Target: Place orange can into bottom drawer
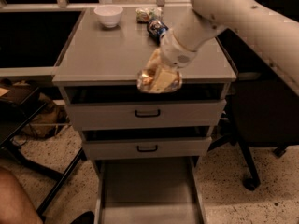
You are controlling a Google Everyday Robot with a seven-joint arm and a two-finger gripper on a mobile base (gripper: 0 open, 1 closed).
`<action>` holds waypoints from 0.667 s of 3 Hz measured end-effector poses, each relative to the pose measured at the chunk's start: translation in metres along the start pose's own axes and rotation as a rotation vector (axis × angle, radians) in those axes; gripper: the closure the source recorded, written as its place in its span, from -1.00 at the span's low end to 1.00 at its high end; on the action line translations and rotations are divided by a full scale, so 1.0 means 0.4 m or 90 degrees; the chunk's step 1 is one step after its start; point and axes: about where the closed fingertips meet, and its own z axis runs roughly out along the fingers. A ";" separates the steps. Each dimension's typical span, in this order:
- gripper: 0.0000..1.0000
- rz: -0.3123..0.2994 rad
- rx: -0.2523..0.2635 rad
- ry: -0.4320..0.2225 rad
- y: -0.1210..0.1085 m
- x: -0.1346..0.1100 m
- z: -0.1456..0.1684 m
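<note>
The orange can (159,80), shiny and wrinkled in orange-gold and white, is held in my gripper (161,73) in the air over the front edge of the cabinet top (107,55). My white arm reaches in from the upper right. The gripper is shut on the can and plainly visible above it. The bottom drawer (147,190) is pulled open below, a wide shallow grey tray with low side walls, and it looks empty. The can hangs above it at the height of the cabinet top.
A white bowl (108,15), a greenish-white packet (145,14) and a blue can (157,28) sit at the back of the cabinet top. The two upper drawers with black handles (147,113) (147,148) are nearly closed. A dark chair (261,120) stands to the right.
</note>
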 end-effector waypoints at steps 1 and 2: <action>1.00 -0.001 -0.001 0.000 -0.001 -0.003 0.002; 1.00 0.006 0.007 -0.006 -0.005 -0.001 0.013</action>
